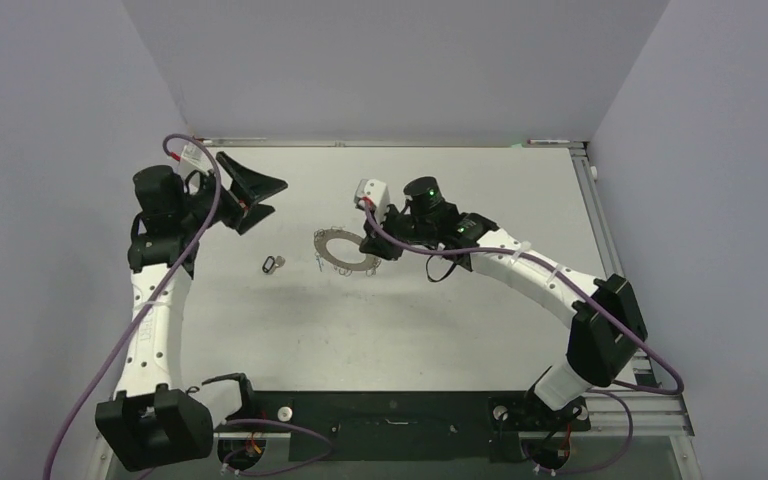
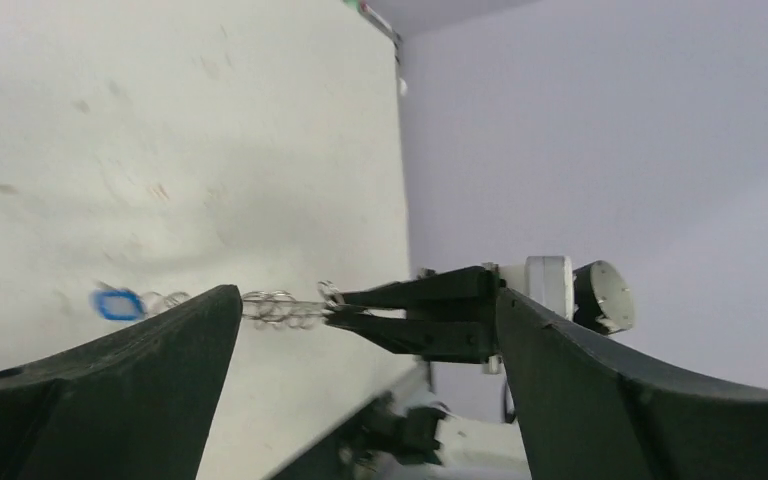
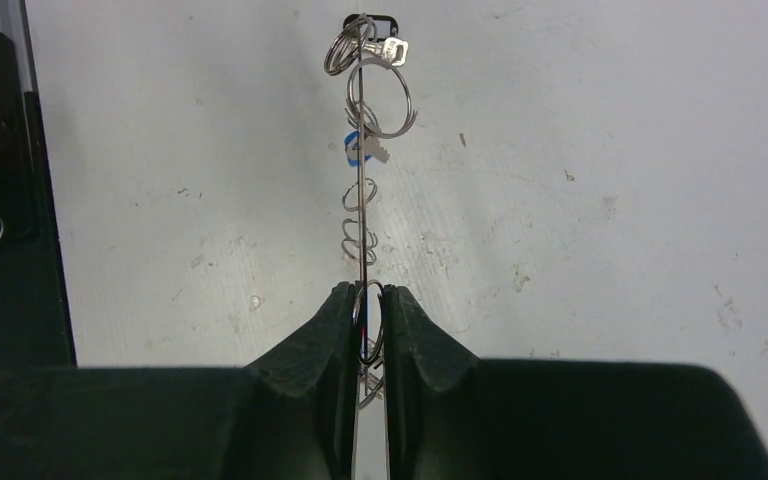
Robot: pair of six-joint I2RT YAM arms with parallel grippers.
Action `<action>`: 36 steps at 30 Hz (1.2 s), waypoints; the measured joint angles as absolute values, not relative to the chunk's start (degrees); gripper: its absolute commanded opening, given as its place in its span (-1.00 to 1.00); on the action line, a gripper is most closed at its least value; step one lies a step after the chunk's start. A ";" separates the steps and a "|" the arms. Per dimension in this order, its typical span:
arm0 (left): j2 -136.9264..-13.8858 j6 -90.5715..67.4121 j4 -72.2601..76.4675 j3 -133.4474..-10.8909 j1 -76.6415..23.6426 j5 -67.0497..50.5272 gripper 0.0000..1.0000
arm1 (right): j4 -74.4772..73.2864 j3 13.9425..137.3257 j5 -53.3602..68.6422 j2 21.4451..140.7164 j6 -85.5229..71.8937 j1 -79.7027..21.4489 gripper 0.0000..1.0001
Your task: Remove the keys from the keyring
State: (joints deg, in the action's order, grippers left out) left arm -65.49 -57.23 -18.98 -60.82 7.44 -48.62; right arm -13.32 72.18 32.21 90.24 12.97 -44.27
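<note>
The keyring (image 1: 332,237) is held up above mid-table, a flat grey ring with small wire loops on its rim. My right gripper (image 1: 372,248) is shut on its right edge. In the right wrist view the keyring (image 3: 360,200) shows edge-on as a thin line running from between my fingers (image 3: 405,320). A blue-headed key (image 3: 353,148) and a silvery key (image 3: 394,48) sit near its far end. A small key on its own loop (image 1: 273,263) lies on the table left of the ring. My left gripper (image 1: 272,198) is open and empty, raised to the ring's left.
The left wrist view looks between its wide-open fingers (image 2: 160,370) at the right gripper's fingers (image 2: 420,310), the ring's loops (image 2: 280,308) and the blue key (image 2: 115,303). The table's black front rail (image 1: 390,415) runs along the near edge.
</note>
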 measured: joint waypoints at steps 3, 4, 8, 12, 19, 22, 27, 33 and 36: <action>-63.40 -47.07 -21.32 -65.08 9.96 -45.12 0.92 | -13.93 73.12 34.30 89.65 8.91 -40.86 -0.90; -62.76 -43.77 -22.11 -65.87 10.24 -44.10 0.92 | -14.20 73.49 35.05 89.62 7.68 -39.77 -0.90; -61.67 -31.53 -25.34 -66.08 10.57 -43.07 0.93 | -15.05 74.67 38.02 89.60 1.89 -34.17 -0.89; -61.04 -23.11 -25.28 -60.73 9.91 -42.15 0.92 | -15.09 74.70 39.55 89.32 -3.14 -29.21 -0.89; -57.63 -8.03 -19.70 -49.89 -9.74 -27.16 0.94 | -14.41 74.54 41.89 88.38 -12.01 -23.53 -0.89; -59.11 -1.67 -16.75 -48.73 -19.35 -22.48 1.00 | -14.20 74.26 42.09 88.38 -15.66 -21.85 -0.90; -63.81 6.44 -12.27 -47.16 -23.73 -15.86 0.94 | -14.85 74.22 42.22 89.82 -21.21 -20.25 -0.89; -62.57 14.46 -7.03 -39.66 -25.21 -15.55 0.89 | -17.74 74.17 40.42 91.90 -24.88 -20.12 -0.89; -59.66 16.84 0.45 -33.58 -25.85 -15.62 0.86 | -18.15 74.13 39.57 91.90 -26.33 -20.12 -0.89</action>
State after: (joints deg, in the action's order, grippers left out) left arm -59.66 16.84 0.45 -33.58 -25.85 -15.62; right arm -18.15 74.13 39.57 91.90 -26.33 -20.12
